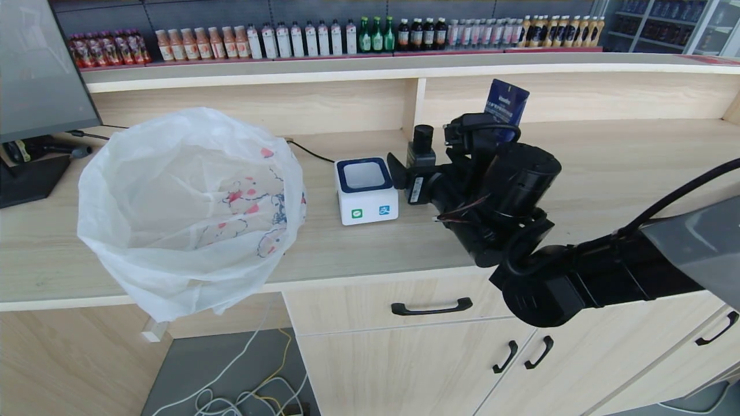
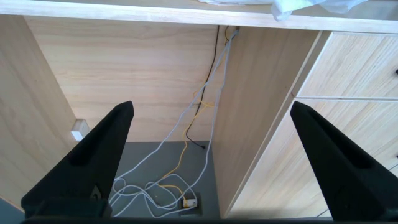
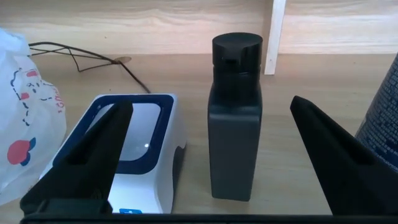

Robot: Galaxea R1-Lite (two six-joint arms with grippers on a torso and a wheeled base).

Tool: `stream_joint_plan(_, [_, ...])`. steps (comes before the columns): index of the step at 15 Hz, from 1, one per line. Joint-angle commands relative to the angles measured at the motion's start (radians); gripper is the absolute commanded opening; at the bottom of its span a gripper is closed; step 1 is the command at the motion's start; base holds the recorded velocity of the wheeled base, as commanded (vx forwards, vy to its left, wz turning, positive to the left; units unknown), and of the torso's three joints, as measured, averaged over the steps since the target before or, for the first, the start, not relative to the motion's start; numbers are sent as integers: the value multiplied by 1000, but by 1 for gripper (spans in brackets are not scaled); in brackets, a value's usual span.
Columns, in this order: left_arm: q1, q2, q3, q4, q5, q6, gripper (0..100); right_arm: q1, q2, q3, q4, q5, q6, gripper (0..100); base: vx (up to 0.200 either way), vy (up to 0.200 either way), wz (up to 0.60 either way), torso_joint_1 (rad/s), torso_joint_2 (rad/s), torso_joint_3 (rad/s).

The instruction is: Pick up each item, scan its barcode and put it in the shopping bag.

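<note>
A matte black, square-shouldered bottle (image 1: 421, 151) stands upright on the pale wood-grain counter (image 1: 607, 167), just beside the boxy white scanner (image 1: 366, 189). The right gripper (image 3: 211, 104) is spread wide around it, seemingly not touching. The crinkled translucent shopping bag (image 1: 191, 202) gapes nearby; the left gripper (image 2: 211, 109) hangs released.

Right arm (image 1: 520, 231) — matte black, built from stout cylindrical joint housings, followed by a grey shell (image 1: 694, 242). A thick black cable (image 1: 682, 193) runs outside it; thin red wires (image 1: 457, 215) show at the wrist. Right gripper (image 3: 210, 102) and left gripper (image 2: 212, 106) — black wedge-shaped fingers (image 2: 93, 168), tapering.
</note>
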Motion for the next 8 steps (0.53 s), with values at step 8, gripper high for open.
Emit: stream_joint_plan(8, [0, 0, 0, 0, 0, 0, 100, -57, 61, -154, 143, 74, 3, 100, 0, 0, 0, 0, 0, 0])
